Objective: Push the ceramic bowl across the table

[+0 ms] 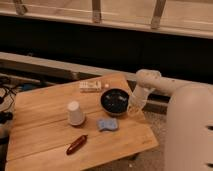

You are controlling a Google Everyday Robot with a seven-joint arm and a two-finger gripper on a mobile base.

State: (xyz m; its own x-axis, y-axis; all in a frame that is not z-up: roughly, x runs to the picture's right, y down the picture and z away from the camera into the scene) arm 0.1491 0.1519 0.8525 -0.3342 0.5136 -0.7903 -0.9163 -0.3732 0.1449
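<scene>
End effector (134,106) touching right rim of ceramic bowl (114,101) on surface (40,107); grip state cannot tell. White cup (75,113) left of bowl.

On the table (45,117): one ceramic bowl (115,101), one upturned white cup (75,113) left of bowl, one blue sponge-like pad (107,124) just in front of bowl, one dark red oblong item (77,144) front-left of bowl, one small flat packet (90,86) behind bowl. One gripper (133,107), at bowl's right rim.
</scene>
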